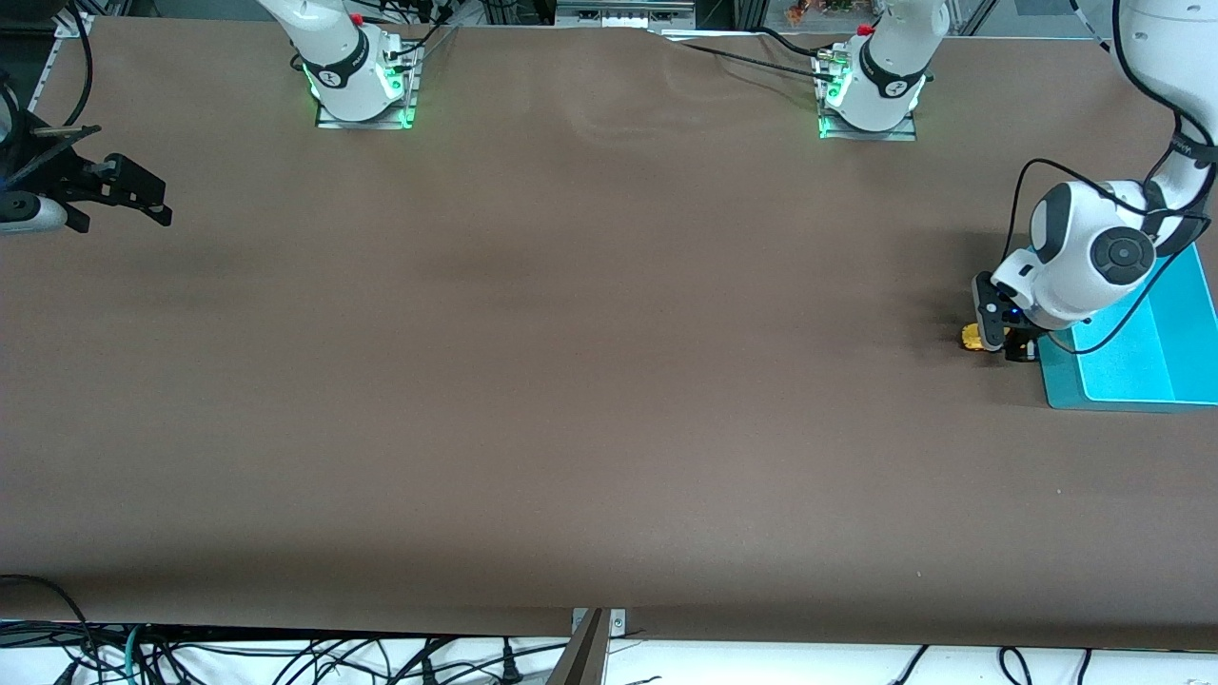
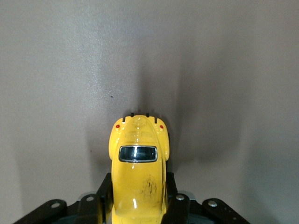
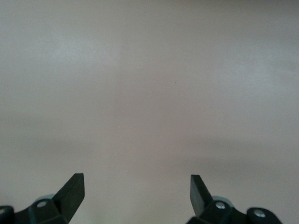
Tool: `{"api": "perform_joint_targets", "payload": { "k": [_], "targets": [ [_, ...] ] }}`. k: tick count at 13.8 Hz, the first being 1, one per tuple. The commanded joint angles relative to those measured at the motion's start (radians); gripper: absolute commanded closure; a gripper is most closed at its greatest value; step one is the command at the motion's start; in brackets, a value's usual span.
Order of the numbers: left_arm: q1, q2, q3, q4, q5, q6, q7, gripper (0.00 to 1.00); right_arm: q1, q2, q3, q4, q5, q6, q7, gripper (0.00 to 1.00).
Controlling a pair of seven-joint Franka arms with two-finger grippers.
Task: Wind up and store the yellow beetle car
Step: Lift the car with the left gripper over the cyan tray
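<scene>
The left pincer [image 1: 999, 338] is down at the left arm's end of the counter [image 1: 571, 381], clamped on the flanks of the yellow car [image 2: 138, 168], which rests on the counter. A teal bin [image 1: 1142, 366] sits just beside the car, at about 3 o'clock from it in the front view. The right arm waits at the right arm's end, its pincer [image 3: 137, 191] spread wide over bare counter, holding nothing.

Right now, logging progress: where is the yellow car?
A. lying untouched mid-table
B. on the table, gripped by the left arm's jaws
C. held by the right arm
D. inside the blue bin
B: the left gripper is clamped on the car beside the bin.
</scene>
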Motion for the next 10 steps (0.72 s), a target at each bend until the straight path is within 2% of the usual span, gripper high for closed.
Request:
{"api": "perform_joint_targets", "payload": {
  "k": [1,5,6,10],
  "targets": [
    [0.009,-0.103,-0.039,0.074,-0.043,-0.246,0.013,0.86,-0.001,0.005,0.0,0.023,-0.011,-0.023,0.015,0.0],
    [0.018,-0.103,-0.036,0.293,-0.08,-0.585,0.048,0.86,-0.001,0.005,0.002,0.023,-0.01,-0.023,0.015,0.0],
    [0.02,-0.1,-0.032,0.338,-0.08,-0.634,0.072,0.86,-0.001,0.005,0.0,0.023,-0.01,-0.023,0.015,0.0],
    [0.135,-0.089,-0.027,0.391,-0.063,-0.643,0.192,0.86,-0.003,0.005,-0.001,0.023,-0.01,-0.025,0.015,0.0]
  ]
}}
